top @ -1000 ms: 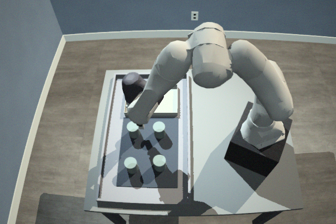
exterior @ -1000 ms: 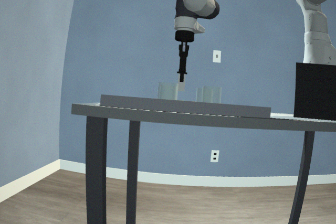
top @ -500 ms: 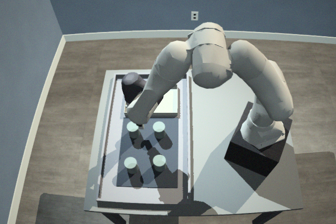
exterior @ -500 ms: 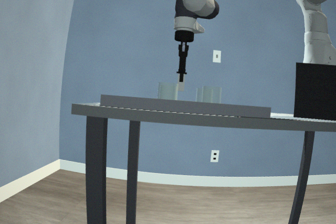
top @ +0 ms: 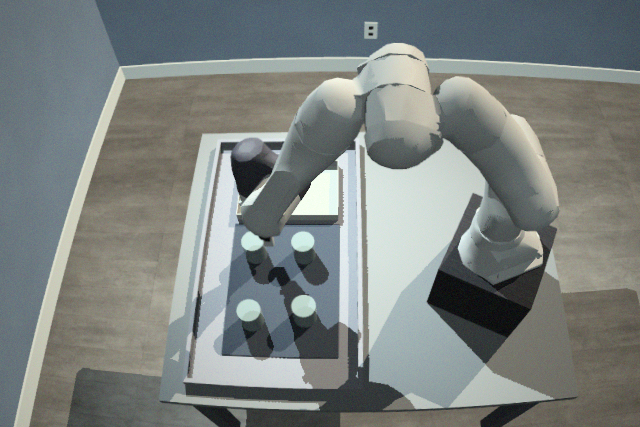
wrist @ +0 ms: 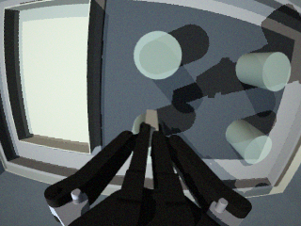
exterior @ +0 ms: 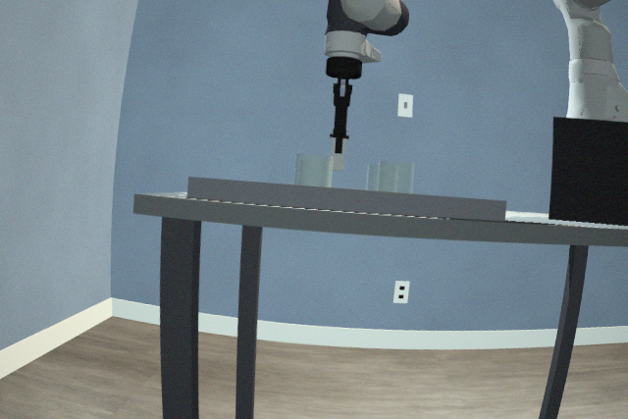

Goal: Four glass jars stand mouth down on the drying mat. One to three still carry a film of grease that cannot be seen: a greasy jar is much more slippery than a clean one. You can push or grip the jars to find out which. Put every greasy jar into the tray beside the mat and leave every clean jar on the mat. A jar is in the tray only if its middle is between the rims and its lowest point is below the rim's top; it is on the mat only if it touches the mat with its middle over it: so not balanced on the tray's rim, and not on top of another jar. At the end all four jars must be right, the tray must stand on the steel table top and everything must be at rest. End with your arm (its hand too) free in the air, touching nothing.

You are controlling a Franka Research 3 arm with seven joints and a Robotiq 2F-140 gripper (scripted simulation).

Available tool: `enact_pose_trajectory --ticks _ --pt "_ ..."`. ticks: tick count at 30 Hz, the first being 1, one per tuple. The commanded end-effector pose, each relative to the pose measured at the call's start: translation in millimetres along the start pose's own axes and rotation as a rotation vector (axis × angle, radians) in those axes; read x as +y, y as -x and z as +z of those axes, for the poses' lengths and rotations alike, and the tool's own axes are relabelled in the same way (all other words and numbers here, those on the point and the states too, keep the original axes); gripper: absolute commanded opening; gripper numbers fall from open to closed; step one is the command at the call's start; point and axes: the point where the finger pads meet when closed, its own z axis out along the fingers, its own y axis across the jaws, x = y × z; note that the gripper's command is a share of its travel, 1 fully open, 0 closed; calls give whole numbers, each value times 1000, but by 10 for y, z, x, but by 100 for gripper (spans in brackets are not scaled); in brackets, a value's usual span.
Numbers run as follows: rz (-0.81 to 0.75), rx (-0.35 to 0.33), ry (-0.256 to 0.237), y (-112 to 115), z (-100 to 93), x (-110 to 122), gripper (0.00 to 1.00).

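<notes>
Claw (exterior: 338, 150) (wrist: 150, 118) clenched, nothing held, pointing down just beside the nearest glass jar (top: 253, 247) (wrist: 139, 124); contact: can't tell. Other three jars (top: 302, 247) (top: 249, 314) (top: 303, 310) (wrist: 157, 55) (wrist: 264, 71) (wrist: 249, 141) upright, apart. All four on the dark mat (top: 279, 347) (wrist: 122, 94); tray (top: 315, 218) (wrist: 95, 85) adjoining on table (top: 413, 195) (exterior: 354, 222).

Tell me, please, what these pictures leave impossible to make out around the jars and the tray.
- Film on the four jars: invisible in every view.
- Tray, top view: left part hidden by the arm; exterior view: entirely hidden behind the grey rim.
- Jar under the fingers, wrist view: mostly covered by them.
</notes>
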Motion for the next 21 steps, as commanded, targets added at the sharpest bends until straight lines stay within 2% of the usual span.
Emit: enact_pose_trajectory --ticks 1,21 --pt "1 0 -2 15 -4 -1 0" --pt "1 0 -2 39 -23 -1 0"
